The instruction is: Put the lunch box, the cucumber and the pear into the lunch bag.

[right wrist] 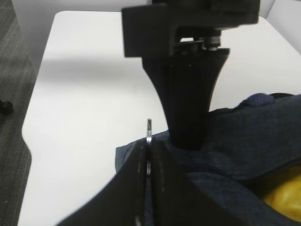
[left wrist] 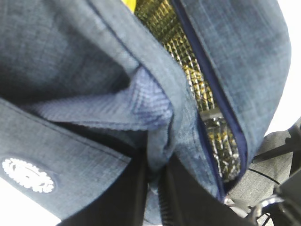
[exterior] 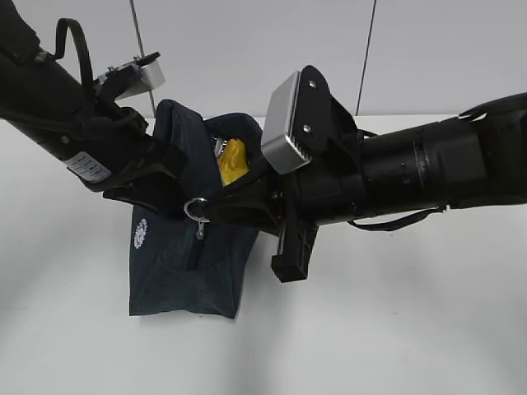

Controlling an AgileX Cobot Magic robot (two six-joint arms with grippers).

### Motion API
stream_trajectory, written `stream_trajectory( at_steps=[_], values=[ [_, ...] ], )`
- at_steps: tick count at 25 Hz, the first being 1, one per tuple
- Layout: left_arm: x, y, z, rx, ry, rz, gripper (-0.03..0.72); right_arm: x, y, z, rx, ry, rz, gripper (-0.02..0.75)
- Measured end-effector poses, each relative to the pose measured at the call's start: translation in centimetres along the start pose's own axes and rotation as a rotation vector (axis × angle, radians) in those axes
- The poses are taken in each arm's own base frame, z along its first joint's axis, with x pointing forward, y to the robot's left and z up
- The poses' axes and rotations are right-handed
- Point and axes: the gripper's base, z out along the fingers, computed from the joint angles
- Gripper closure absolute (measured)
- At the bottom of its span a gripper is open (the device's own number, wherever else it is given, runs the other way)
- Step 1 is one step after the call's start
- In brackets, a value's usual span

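We see the lunch bag (exterior: 185, 263) standing on the white table (exterior: 395, 329), mouth partly open, silver lining (left wrist: 207, 108) showing inside. Left gripper (left wrist: 153, 188) has its fingers pinched together on a fold of the bag's fabric at the rim. Right gripper (right wrist: 149, 174) sits at the bag's front edge, fingers closed on the metal ring pull (right wrist: 149, 134). Inside the bag we spot something yellow, probably the pear (exterior: 233, 160). Lunch box and cucumber we cannot make out.
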Motion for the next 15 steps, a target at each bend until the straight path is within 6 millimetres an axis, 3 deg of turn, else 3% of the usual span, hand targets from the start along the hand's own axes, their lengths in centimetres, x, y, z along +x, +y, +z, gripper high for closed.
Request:
stream_trajectory(
  at_steps=[15],
  values=[
    [-0.1,-0.1,0.0,0.008,-0.012,-0.008,0.685,-2.0,-2.6,-0.2,0.158,0.047,-0.074,0.738]
  ],
)
